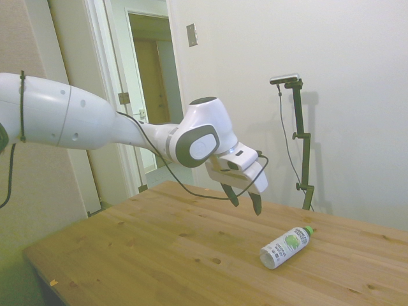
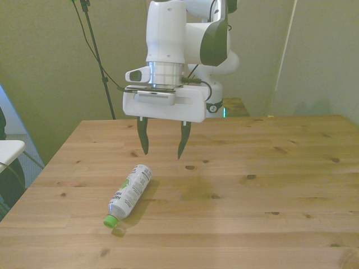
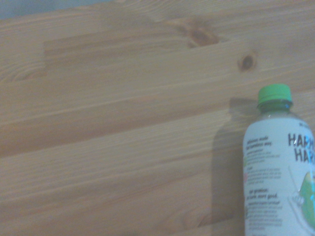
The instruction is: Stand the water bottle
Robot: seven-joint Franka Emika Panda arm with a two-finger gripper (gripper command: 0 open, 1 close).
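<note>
The water bottle (image 2: 129,194) lies on its side on the wooden table (image 2: 269,168), green cap (image 2: 110,221) toward the near edge, so it needs lifting upright. The gripper (image 2: 162,147) hangs above and just behind it, fingers apart and empty, likely ready to descend.

One bottle, one arm, one table.
We count a single water bottle (image 2: 129,194) with one green cap (image 2: 110,221), one gripper (image 2: 162,153) with two fingers (image 2: 143,136), and one wooden table (image 2: 269,185).
</note>
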